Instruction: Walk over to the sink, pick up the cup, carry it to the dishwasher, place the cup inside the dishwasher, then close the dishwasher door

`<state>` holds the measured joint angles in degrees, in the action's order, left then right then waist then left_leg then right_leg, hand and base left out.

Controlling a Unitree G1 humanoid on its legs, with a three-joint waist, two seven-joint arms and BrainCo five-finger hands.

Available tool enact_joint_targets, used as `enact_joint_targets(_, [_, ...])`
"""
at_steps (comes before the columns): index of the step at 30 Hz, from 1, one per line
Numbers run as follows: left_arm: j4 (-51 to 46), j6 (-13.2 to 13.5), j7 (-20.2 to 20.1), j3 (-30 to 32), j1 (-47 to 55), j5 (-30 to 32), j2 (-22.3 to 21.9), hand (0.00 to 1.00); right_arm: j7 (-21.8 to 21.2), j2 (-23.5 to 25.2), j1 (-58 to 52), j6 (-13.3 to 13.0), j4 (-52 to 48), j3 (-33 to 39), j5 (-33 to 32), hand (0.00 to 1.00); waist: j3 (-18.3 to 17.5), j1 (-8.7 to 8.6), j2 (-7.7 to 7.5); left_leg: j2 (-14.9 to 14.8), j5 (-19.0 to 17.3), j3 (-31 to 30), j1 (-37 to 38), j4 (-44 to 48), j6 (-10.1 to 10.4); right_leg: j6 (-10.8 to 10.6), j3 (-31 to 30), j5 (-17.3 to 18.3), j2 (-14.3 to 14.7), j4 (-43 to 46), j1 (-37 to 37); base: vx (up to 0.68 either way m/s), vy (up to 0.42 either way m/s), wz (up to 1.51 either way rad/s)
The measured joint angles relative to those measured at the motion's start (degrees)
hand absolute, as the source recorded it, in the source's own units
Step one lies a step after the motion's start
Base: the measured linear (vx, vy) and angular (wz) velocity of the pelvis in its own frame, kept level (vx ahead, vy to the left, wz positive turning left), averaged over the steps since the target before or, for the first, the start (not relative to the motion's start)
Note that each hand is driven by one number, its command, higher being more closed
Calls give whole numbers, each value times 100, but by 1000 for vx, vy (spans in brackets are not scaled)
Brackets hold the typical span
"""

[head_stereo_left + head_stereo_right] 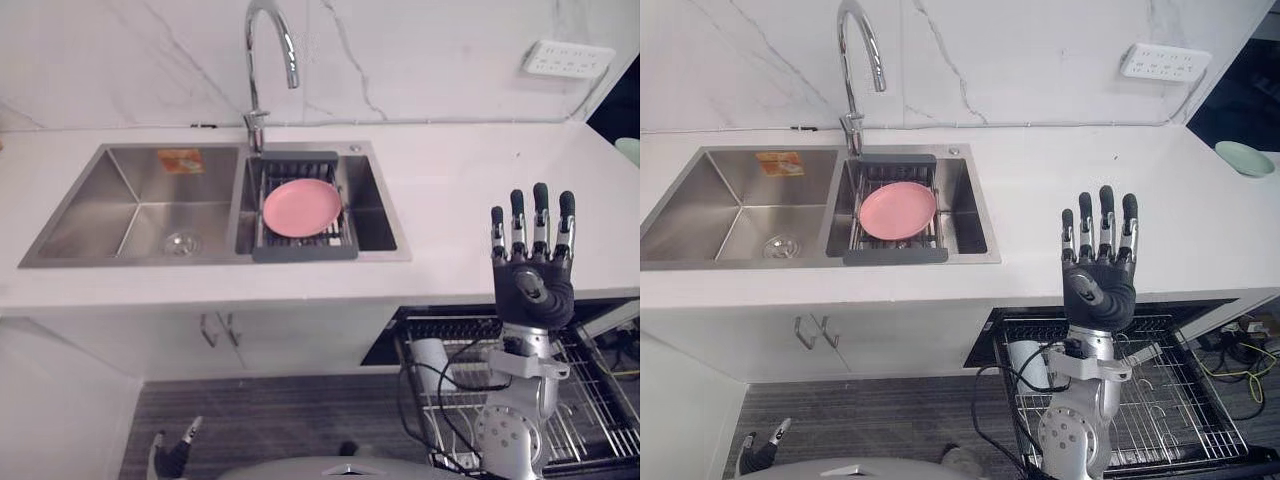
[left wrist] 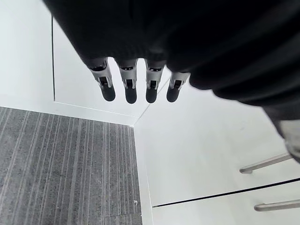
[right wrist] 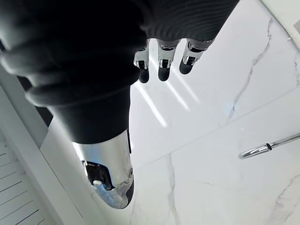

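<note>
Fingers (image 1: 540, 220) straight and spread, the right hand (image 1: 533, 290) is held up empty over the countertop's (image 1: 450, 190) front edge, above the pulled-out dishwasher rack (image 1: 1170, 400); a white cup (image 1: 1023, 358) sits at the rack's left rear corner. The left hand (image 2: 130, 89) hangs low by the cabinet front (image 2: 211, 140), fingers straight, holding nothing. A pink plate (image 1: 302, 207) lies on a drainer (image 1: 305, 253) in the sink's (image 1: 130, 190) right basin.

1. No text can be read anywhere.
2. An orange label (image 1: 181, 160) is stuck on the back wall of the sink's (image 1: 120, 262) left basin; its print is too small to read.
</note>
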<state>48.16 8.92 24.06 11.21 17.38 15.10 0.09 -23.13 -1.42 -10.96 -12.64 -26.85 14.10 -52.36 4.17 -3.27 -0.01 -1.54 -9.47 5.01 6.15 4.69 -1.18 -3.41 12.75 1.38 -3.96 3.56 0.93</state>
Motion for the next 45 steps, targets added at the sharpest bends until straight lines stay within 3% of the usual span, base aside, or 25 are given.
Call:
enact_joint_targets(9, [-17,-9,-23,-11,-65,98,125,0,63,121,7,-2,-143,-180,106,0,-52,98,-198,83,-20,297,103,-87,18,-65,-285,-281,11,-575,218,33,32,-14])
enact_joint_targets(14, [136,-55,93,-71,-49,208,165,0,71,88,14,-3,20,-144,99,0,-22,64,-155,26,-109,478,237,-53,52,-40,-502,-263,120,-561,262,-15,-13,-22])
enact_joint_targets(16, [288,-98,162,-44,30,283,94,0,62,85,-77,-4,124,-195,63,0,119,84,51,-308,-708,642,79,757,240,54,-620,74,334,-215,303,-67,-79,-37])
enact_joint_targets(18, [310,-105,195,37,89,300,60,0,58,100,-269,-60,34,-219,49,0,136,64,91,-565,-952,768,-226,1661,412,136,-618,312,420,62,262,-11,-74,0])
enact_joint_targets(20, [249,-112,195,293,89,229,69,0,59,92,-265,-94,22,-211,61,0,145,59,-26,-712,-775,805,-831,2884,633,256,-653,391,337,186,247,33,-53,6])
enact_joint_targets(21, [251,-144,195,409,96,192,18,0,57,79,-194,-107,18,-213,69,0,156,138,-131,-690,-845,821,-963,3008,565,257,-727,391,270,183,278,43,22,-19])
enact_joint_targets(23, [248,-170,186,416,141,221,-45,0,68,40,57,-164,34,-128,80,0,193,170,-56,-472,-891,729,-1184,2280,513,206,-803,421,9,141,359,57,85,-20])
enact_joint_targets(25, [227,-165,194,427,248,329,-162,0,80,-59,122,-175,33,-182,94,0,225,219,63,-298,-302,531,-1186,1297,448,105,-957,484,-157,119,424,122,192,-36])
enact_joint_targets(26, [183,-161,207,445,396,333,-265,0,79,-106,77,-170,21,-239,101,0,204,286,125,-153,82,506,-1033,1074,304,31,-1194,524,-201,6,534,137,192,-51])
enact_joint_targets(28, [183,-149,223,445,468,335,-293,0,68,-106,74,-171,-76,-351,101,0,174,293,121,-48,95,588,-1033,1118,105,-28,-1400,506,-277,-89,547,207,245,-51])
enact_joint_targets(31, [130,-125,312,483,413,328,-188,0,53,-64,78,-181,-307,-602,129,0,136,310,-66,52,22,866,-997,1136,-96,-176,-1541,427,-419,-104,466,222,158,-33])
enact_joint_targets(33, [-11,-97,315,497,347,322,-171,0,53,24,95,-185,-434,-594,175,0,96,302,-132,108,-32,903,-922,1099,-138,-295,-1531,348,-474,-125,488,181,91,-13])
enact_joint_targets(38, [0,0,308,365,-95,319,-48,0,63,85,243,-185,-372,-581,336,0,-6,261,-202,221,-115,778,-734,915,-194,-319,-1429,331,-515,115,489,112,66,6])
enact_joint_targets(41, [136,4,308,180,-247,317,40,0,70,70,551,-188,-166,-558,563,0,18,242,-140,161,-106,751,-488,740,-206,-346,-1258,356,-448,1097,90,32,66,-7])
enact_joint_targets(43, [204,-33,303,-61,-192,300,187,0,65,63,724,-190,159,-631,712,0,0,148,-135,180,-78,786,-366,667,-224,-275,-1014,436,-518,1617,-127,14,58,-3])
enact_joint_targets(45, [201,-30,299,-123,-190,305,283,0,48,50,724,-191,310,-704,784,0,-70,154,-242,225,-77,763,-412,678,-223,-168,-899,508,-561,1437,-81,16,14,-4])
